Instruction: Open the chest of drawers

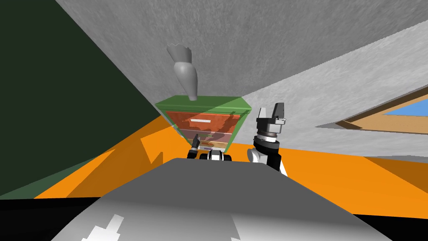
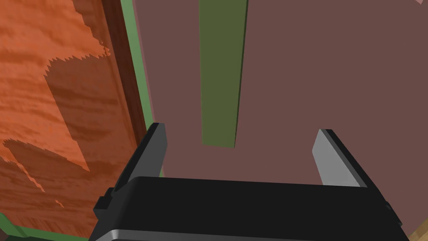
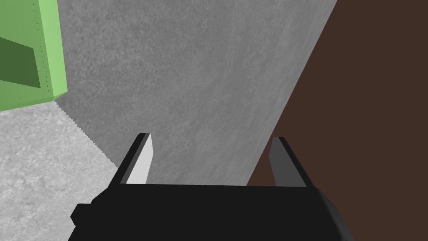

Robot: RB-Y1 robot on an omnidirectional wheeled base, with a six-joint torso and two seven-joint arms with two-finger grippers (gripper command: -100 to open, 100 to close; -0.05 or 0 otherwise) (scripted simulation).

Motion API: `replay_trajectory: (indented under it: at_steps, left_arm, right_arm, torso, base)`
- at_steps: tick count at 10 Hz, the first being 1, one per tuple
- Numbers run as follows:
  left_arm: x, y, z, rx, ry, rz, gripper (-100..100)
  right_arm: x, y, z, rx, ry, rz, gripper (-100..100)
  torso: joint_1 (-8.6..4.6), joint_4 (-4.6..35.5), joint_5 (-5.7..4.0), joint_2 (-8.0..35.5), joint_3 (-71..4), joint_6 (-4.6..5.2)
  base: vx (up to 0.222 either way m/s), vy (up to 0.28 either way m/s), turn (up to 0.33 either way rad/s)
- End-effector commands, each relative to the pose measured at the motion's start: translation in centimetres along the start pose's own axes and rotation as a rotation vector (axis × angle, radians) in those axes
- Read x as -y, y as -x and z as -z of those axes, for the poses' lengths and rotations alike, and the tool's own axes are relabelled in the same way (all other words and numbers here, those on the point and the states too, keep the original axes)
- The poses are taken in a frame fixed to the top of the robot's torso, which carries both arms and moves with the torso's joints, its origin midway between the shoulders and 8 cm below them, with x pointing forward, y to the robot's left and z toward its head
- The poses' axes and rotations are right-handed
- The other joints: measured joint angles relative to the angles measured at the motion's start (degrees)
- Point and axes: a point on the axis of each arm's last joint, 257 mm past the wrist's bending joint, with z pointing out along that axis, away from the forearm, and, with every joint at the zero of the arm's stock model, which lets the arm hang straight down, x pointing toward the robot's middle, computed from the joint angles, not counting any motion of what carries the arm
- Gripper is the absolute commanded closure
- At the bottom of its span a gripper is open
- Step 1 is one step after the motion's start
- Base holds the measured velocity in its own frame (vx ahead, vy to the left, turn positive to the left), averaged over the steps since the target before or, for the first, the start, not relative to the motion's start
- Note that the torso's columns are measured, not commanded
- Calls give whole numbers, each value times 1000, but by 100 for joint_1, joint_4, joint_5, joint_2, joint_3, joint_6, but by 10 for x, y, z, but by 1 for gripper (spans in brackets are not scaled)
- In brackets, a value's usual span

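"Two fingers on your left gripper (image 2: 240, 130): how do they stand?"

"Apart, gripping nothing. They point at a flat maroon surface (image 2: 334, 62) crossed by a dark green strip (image 2: 221, 71); beside one finger runs a reddish wooden drawer front (image 2: 50, 104) with a green edge."

"Where is the chest of drawers (image 1: 221, 103)?"

"Straight ahead of me, on the orange floor (image 1: 334, 175), its back to the grey wall (image 1: 250, 42). Its frame is green and its differently coloured fronts are stacked one above another; the top one bears a white bar handle (image 1: 200, 120). My left arm is low before the lower drawers. Whether any drawer is pulled out, I cannot tell."

"Anything on it?"

"One grey vase (image 1: 186, 73), on the chest's top toward its back edge."

"And the right gripper (image 1: 271, 111)?"

"Raised near the chest's upper right corner, not touching it, fingers apart and empty. Its camera catches that light green corner against the grey wall."
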Motion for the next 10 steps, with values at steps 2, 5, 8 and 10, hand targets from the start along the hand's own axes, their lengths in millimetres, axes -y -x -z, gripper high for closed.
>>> replay_trajectory:
  at_steps: [2, 5, 8, 10]
  left_arm:
    - [-4, -1, 12, 1, 3, 0, 100]
    - [-1, 0, -10, -5, 13, -3, -100]
    - [2, 0, -24, -8, 19, -5, -100]
    - [5, 0, -35, -10, 23, -6, -100]
  right_arm:
    - [0, 0, 0, 0, 0, 0, 0]
    - [0, 0, 0, 0, 0, 0, 0]
    - [0, 0, 0, 0, 0, 0, 0]
    - [0, 0, 0, 0, 0, 0, 0]
  torso:
    - [1, 3, 0, 7, 5, 1]
    - [-11, 1, -3, 1, 1, 1]
    - [-1, -1, 0, -7, -3, 1]
    - [0, -2, 0, -11, -7, 0]
  base:
    - [-22, 7, 0]
    - [-52, -24, 13]
    - [-57, -26, 7]
    - [-42, -19, 9]
